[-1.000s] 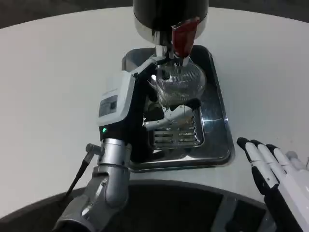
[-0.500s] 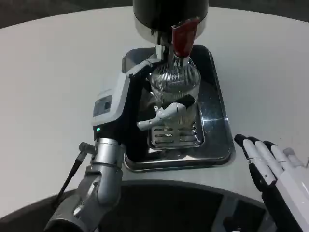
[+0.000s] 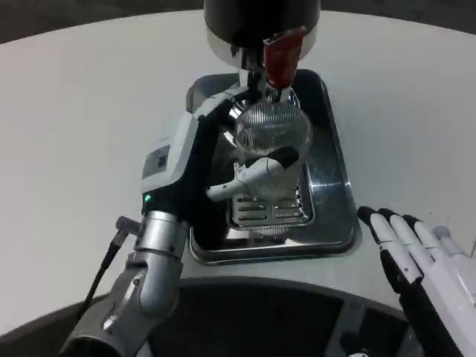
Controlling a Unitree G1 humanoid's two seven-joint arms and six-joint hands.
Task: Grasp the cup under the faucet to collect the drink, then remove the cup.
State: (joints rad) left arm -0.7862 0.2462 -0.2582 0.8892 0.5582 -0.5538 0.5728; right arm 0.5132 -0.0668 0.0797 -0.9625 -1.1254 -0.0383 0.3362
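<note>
**Cup held at the faucet, way out lies to the left**

While the clear ribbed glass cup [image 3: 273,134] sits high under the red-handled faucet [image 3: 281,61], it appears tipped, its rim or base turned toward the camera, so its long axis does not look upright. It is above the far part of the slotted metal drip grate [image 3: 269,208], just below the spout. The left hand [image 3: 238,167] reaches in from the near left and wraps the cup, with a white finger curled across its near side; the grip is loosening. Cup and hand touch, so the coming move is judged to turn on letting go of the cup under the spout, then drawing the empty hand away to the left.

Around them lies the shiny rectangular steel tray [image 3: 338,186], whose raised rim stands in the way of a low withdrawal. The black dispenser body [image 3: 260,18] looms at the far side. The right hand [image 3: 416,256] hovers well apart at the near right, fingers extended and holding nothing, over the white round table [image 3: 82,126].
</note>
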